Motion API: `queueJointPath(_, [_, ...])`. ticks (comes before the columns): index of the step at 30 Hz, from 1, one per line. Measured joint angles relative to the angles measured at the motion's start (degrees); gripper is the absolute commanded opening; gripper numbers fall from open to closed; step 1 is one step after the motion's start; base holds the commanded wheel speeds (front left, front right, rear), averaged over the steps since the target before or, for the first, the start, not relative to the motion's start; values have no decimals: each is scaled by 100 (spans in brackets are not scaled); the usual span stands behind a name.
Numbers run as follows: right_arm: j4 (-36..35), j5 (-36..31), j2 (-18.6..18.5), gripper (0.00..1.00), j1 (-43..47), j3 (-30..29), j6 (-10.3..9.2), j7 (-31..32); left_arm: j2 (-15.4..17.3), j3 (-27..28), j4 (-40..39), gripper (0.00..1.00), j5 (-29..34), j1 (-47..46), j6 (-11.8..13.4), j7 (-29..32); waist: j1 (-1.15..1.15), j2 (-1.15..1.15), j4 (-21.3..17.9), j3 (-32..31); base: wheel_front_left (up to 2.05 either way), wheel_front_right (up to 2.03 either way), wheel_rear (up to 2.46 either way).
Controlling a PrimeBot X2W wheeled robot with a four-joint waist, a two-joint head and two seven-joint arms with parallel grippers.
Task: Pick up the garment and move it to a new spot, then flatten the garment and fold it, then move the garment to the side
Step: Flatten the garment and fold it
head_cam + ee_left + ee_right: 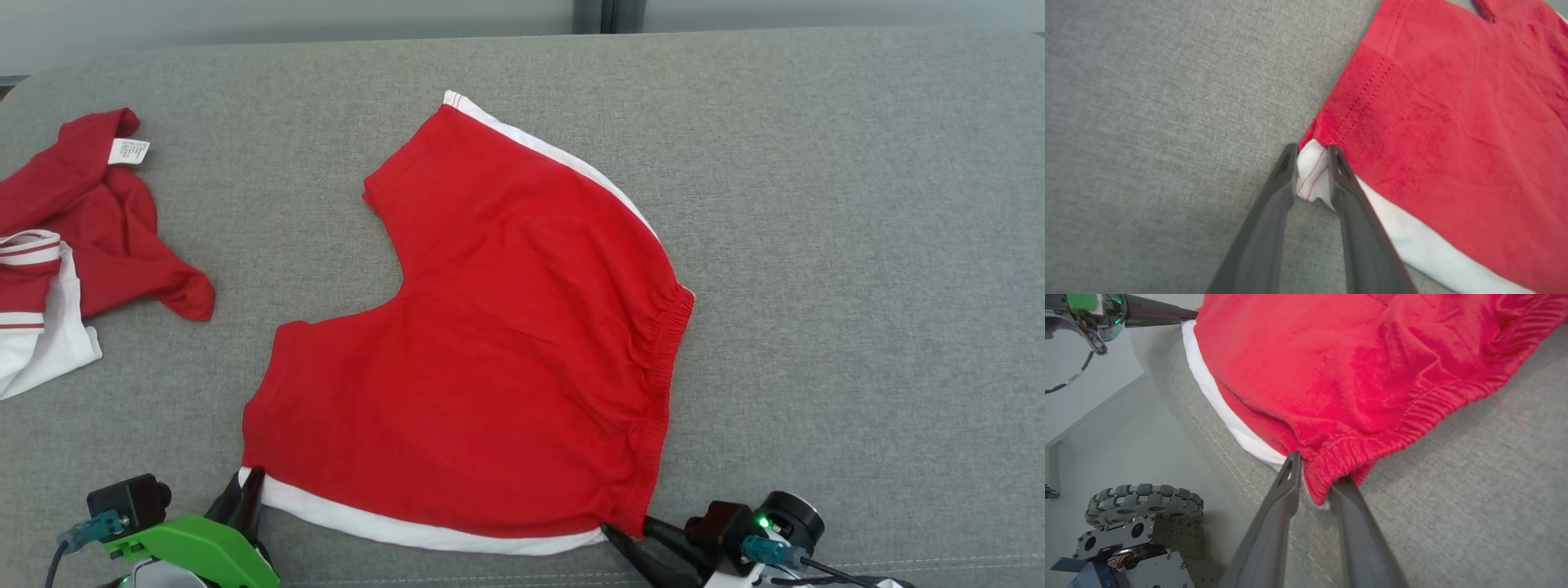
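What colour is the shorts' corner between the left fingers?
The shorts' corner is white with red stitching; left wrist view shows it best.

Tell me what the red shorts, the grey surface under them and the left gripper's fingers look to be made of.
Red shorts: soft matte knit, probably cotton jersey; fuzzy nap, stitched hem, gathered elastic waistband.
Grey surface: woven upholstery cloth, matte, heathered threads visible.
Fingers of the left gripper: dark, smooth, faint sheen, likely moulded plastic, though coated metal is possible.
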Motion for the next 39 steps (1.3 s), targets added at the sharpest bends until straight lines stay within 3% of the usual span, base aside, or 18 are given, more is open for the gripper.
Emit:
queueJointPath(3, [2,7,13,11,-64,75,0,0,-1,-33,-52,3,-29,3,-26,140,0,0,24,1,0,0,0])
queueJointPath(4, [1,8,16,6,-73,89,1,0,0,-42,-71,0,-49,5,-26,165,0,0,31,2,0,0,0])
queueJointPath(5, [1,9,18,0,-75,102,0,0,2,-47,-96,0,-54,9,-32,192,0,0,37,4,0,0,0])
queueJointPath(14, [-181,197,-11,0,-111,192,0,0,22,-24,-468,0,-316,85,-82,470,0,0,88,28,0,0,0])
queueJointPath(22, [-810,1058,-338,0,-91,243,1,0,41,85,-1670,0,-896,104,-194,953,0,0,60,103,0,0,0])
queueJointPath(25, [-978,1511,-758,0,-90,405,1,19,337,104,-2370,0,-1011,41,-196,1285,0,0,5,167,0,0,0])
queueJointPath(29, [-1291,2043,-1040,0,-157,454,1,163,626,146,-2867,0,-1078,-76,-188,1705,0,0,-72,261,0,0,0])
queueJointPath(39, [-2493,3867,-1261,0,-840,433,0,539,1129,-89,-3858,0,-1044,-1049,207,3023,0,0,-256,645,0,0,0])
